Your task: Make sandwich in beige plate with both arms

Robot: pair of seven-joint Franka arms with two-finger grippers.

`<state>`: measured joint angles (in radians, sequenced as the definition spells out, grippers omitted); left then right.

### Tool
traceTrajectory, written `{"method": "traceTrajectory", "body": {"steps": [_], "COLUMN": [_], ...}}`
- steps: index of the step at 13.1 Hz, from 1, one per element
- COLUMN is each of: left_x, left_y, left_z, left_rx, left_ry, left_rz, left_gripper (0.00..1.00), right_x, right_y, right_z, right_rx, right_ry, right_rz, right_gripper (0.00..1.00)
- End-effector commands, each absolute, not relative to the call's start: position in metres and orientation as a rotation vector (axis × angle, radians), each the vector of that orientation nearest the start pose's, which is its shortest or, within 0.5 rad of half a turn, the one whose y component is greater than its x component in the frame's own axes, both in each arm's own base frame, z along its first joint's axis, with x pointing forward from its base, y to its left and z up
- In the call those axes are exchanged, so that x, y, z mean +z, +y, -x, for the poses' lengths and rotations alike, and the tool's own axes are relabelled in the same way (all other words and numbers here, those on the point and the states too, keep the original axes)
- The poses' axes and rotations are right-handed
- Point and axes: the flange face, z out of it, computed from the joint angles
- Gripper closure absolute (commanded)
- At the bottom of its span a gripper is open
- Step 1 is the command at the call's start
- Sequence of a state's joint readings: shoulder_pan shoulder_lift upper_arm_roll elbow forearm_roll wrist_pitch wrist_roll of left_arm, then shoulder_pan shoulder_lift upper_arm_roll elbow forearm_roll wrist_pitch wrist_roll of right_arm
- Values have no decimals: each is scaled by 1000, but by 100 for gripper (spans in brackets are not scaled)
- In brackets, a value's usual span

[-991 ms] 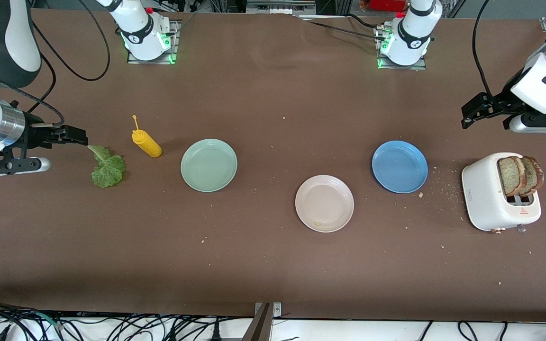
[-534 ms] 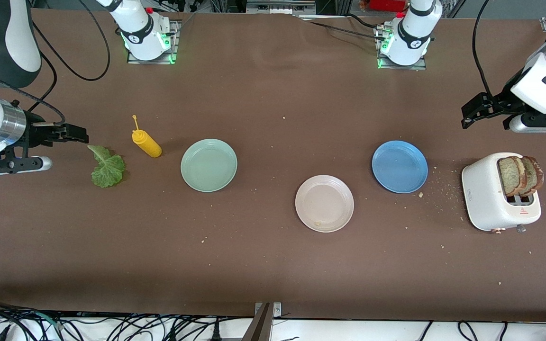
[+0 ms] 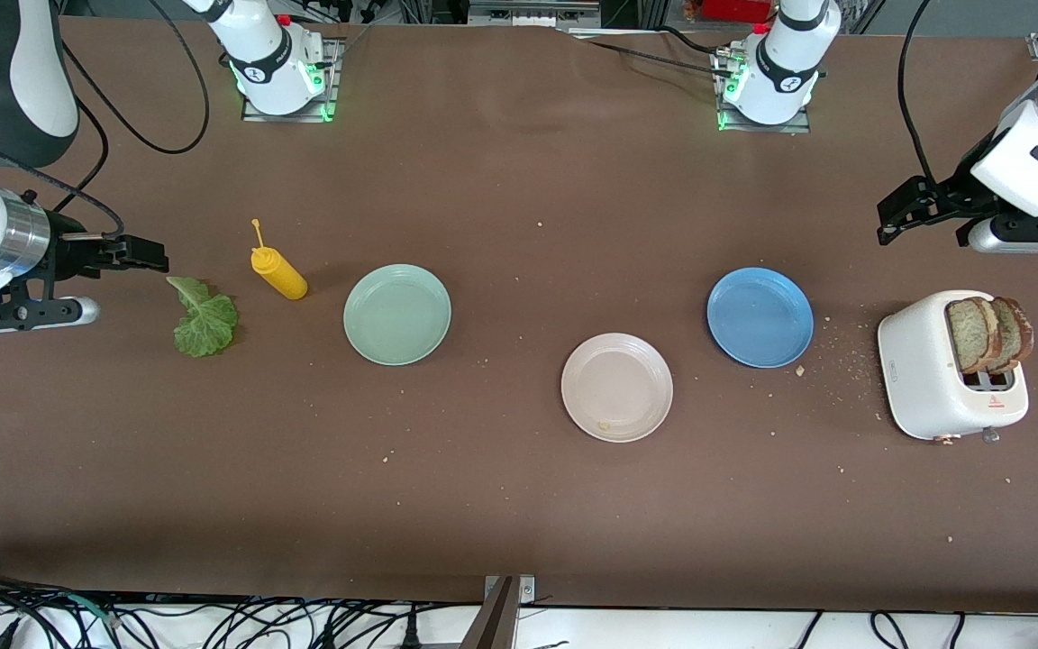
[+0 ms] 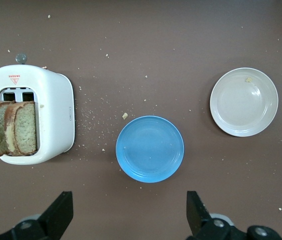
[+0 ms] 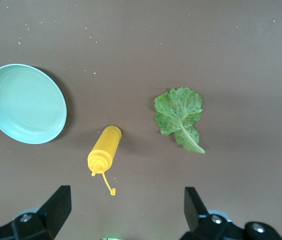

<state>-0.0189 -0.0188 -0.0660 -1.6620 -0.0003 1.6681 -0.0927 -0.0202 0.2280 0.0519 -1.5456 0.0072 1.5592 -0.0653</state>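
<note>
The right hand (image 5: pixel 126 210), its two black fingers (image 5: pixel 56 207) spread wide, is hovering over the brown tabletop (image 5: pixel 241 60), with a yellow squeeze bottle (image 5: pixel 105 150) lying between the fingers' lines, a lettuce leaf (image 5: pixel 179 116) and a mint-green plate (image 5: pixel 25 103) flanking it.

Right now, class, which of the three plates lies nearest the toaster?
The blue plate: it lies beside the toaster at the left arm's end. The beige plate lies farther along, the green plate farthest.
</note>
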Motion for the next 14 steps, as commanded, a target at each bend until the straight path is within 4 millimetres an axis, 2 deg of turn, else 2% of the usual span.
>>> {"method": "traceTrajectory", "body": {"steps": [1, 5, 6, 8, 9, 11, 14], "left_x": [607, 605, 601, 610, 605, 605, 605], "left_y": [-46, -47, -48, -48, -49, -54, -51], "left_z": [-554, -556, -560, -572, -577, -577, -578], "left_rx": [-43, -48, -39, -79, -65, -60, -59], "left_ry": [-12, -10, -10, -6, 7, 9, 8], "left_rz": [3124, 3125, 3125, 3129, 3122, 3126, 3132], "left_gripper": [0, 0, 0, 0, 0, 0, 0], "right_x": [504, 504, 504, 504, 504, 504, 504], "right_y": [20, 20, 20, 19, 20, 20, 19], "right_z": [-606, -606, -606, -606, -606, -606, -606], "right_rx": [343, 343, 343, 343, 343, 345, 345], "right_ry": [-136, -136, -136, -134, -136, -134, -134], "right_rz": [3095, 3095, 3095, 3095, 3095, 3095, 3093], "right_gripper": [0, 0, 0, 0, 0, 0, 0]}}
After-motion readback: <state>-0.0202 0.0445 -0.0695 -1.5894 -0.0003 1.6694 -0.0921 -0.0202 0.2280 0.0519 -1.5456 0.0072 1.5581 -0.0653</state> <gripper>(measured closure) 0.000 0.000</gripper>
